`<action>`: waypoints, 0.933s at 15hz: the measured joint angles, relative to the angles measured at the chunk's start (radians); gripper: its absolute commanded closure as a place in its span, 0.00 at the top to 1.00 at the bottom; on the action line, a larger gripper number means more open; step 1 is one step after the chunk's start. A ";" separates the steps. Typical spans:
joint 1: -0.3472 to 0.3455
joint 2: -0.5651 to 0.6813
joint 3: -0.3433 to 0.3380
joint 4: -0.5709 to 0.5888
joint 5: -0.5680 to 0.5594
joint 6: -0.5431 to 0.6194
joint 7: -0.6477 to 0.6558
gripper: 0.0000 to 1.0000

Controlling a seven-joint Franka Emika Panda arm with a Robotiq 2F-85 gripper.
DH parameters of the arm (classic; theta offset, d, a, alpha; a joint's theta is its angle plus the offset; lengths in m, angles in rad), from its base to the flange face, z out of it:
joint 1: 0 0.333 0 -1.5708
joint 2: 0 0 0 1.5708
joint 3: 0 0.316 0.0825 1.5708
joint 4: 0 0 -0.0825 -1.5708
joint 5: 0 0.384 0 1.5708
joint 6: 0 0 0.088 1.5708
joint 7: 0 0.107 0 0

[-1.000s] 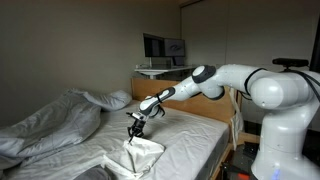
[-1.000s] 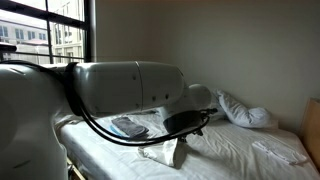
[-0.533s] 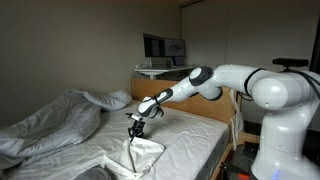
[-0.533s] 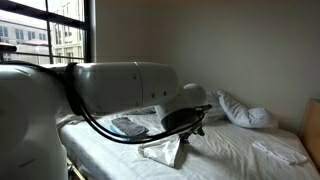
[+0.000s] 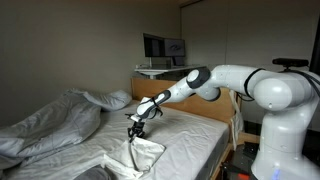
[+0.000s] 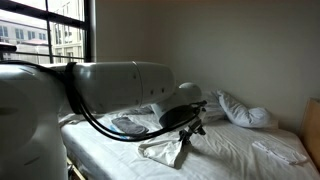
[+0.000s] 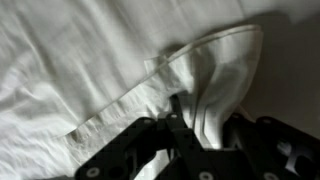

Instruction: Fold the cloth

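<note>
Bed (image 5: 195, 128) (cloth (image 5: 146, 152) on it) near window (image 6: 60, 35)

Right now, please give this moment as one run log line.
gripper: opening, letting go of cloth | cloth: one edge lifted, rest on bed | fold: not yet done

The cloth (image 7: 215, 75) is soft white fabric, matt, with a stitched hem along its edge (the weave is too fine to make out). The sheet (image 7: 60, 50) on the bed (image 5: 197, 135) is matt white cloth too, lightly creased. The gripper (image 7: 195, 120) looks like matt black plastic. Above the bed, the arm (image 5: 255, 88) has a smooth, glossy white shell. Behind the bed, the board (image 5: 205, 103) looks like pale wood.
</note>
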 measured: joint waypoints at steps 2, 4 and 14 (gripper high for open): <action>0.013 0.000 -0.004 0.007 0.000 0.001 0.000 0.78; 0.024 0.000 -0.007 0.012 0.000 0.006 0.000 0.90; 0.132 -0.011 -0.077 0.135 0.066 0.164 0.002 1.00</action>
